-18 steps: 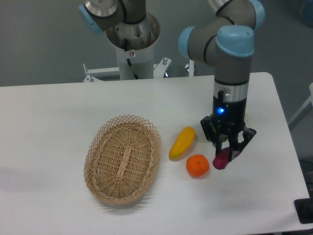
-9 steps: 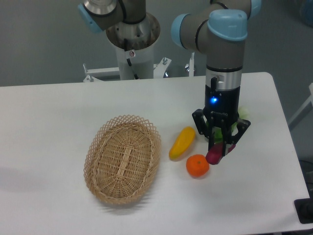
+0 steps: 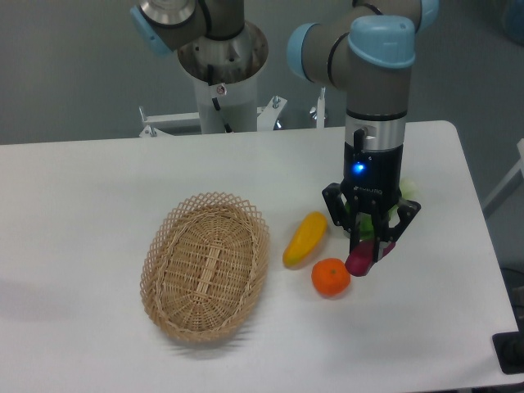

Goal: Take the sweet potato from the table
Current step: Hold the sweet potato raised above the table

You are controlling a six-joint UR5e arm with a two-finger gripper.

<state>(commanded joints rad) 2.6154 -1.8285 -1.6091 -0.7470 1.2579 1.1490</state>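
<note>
**Sweet potato in my grip**

My jaws are clamped on the sweet potato [image 3: 360, 259], just beside the orange [image 3: 331, 277], low over the surface [image 3: 98, 188]. I judge the lift underway; next calls for rising straight, clear of the orange.

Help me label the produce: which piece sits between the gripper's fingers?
The purple-magenta sweet potato, held in the gripper. The orange and the yellow vegetable lie free on the table.

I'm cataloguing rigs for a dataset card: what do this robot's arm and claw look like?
The arm has grey metallic cylindrical links with light blue caps at the joints. Its wrist section is black with a small glowing blue light. The claw is black, with two angular fingers. A white round pedestal carries the base.
</note>
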